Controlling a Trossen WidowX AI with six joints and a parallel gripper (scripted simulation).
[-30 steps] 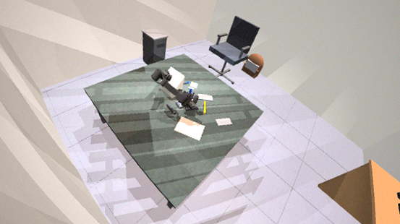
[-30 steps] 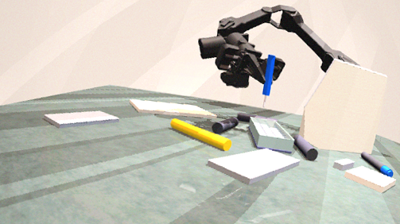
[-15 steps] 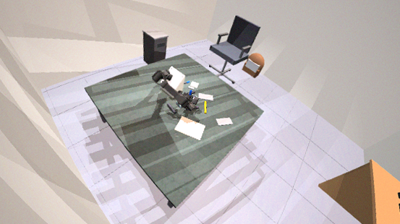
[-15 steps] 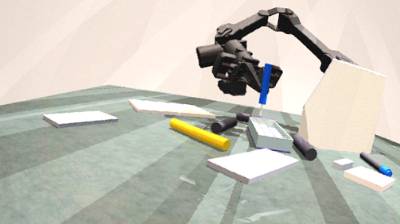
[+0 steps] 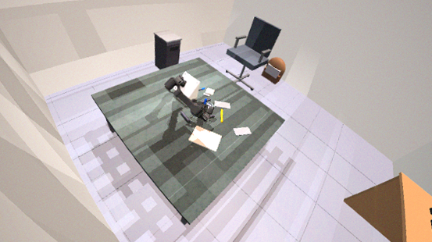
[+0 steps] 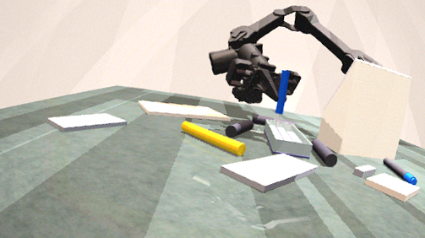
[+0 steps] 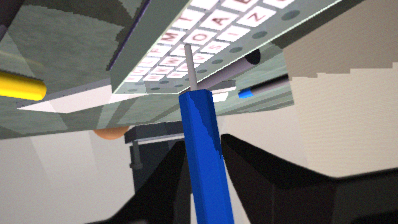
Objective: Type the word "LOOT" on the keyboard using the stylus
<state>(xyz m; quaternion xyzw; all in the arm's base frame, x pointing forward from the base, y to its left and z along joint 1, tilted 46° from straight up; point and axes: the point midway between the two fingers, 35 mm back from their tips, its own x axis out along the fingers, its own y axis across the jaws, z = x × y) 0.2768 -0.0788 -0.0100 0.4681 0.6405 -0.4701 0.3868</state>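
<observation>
You are looking at the gripper [image 6: 274,83] clamping its fingers on the blue stylus [image 6: 283,92], which is standing upright with its long axis near vertical and its thin grey tip pointing straight down. In the exterior view that tip is hanging just above the far end of the keyboard [image 6: 287,138]; whether it is touching a key you cannot tell from there. In the wrist view the stylus [image 7: 204,150] is running up the middle between the two dark fingers, and its grey tip is ending over the keyboard [image 7: 210,35] at the row of keys just beside the O, though the exact key under it is too blurred to read. The keyboard is lying flat on the green desk [image 6: 99,186], long axis running away from the exterior camera. A yellow cylinder [image 6: 213,138] is lying to its left, a dark cylinder [image 6: 323,152] is resting just beside its right edge, and a white slab [image 6: 268,171] is sitting in front of it
</observation>
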